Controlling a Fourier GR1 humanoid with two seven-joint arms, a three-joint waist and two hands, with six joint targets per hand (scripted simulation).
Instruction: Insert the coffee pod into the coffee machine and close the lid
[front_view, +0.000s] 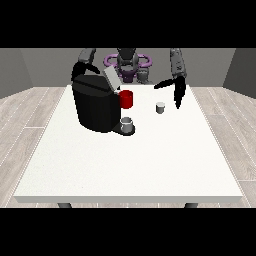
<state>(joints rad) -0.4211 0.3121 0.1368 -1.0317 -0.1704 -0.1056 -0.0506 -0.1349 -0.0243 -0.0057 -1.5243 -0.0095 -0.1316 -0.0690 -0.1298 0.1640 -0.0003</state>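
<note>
Your inventory, one front view.

Writing: you will find no brand, label or lettering that can be read on any item here.

Worktop (130, 170): white, large, carrying all items in its far half.

Machine (96, 106): black, bulky, at far left of the worktop. Its lid (111, 78) stands raised and tilted, a pale grey flap above the top right corner of the body.

Grey cup (127, 123): small, on the machine's low base at its near right side, touching the base.

Machine's red pod holder: just beside the machine's right flank, above the grey cup.

Pod (160, 107): small, pale grey, upright on the worktop, right of the red pod holder and apart from it, well apart from the machine's open top. You see it resting free, with nothing touching it.

Hand at the view's right (177, 94): black, hanging above the worktop just right of the pod and a little farther back. Its fingers point straight down, with the thumb sticking out to the left; it is open and holds nothing. The pod lies just to the left of and below the fingertips, near them but apart.

Hand at the view's left (80, 69): black, behind and above the machine's far left corner, partly hidden by the body. You cannot tell how its fingers lie.
</note>
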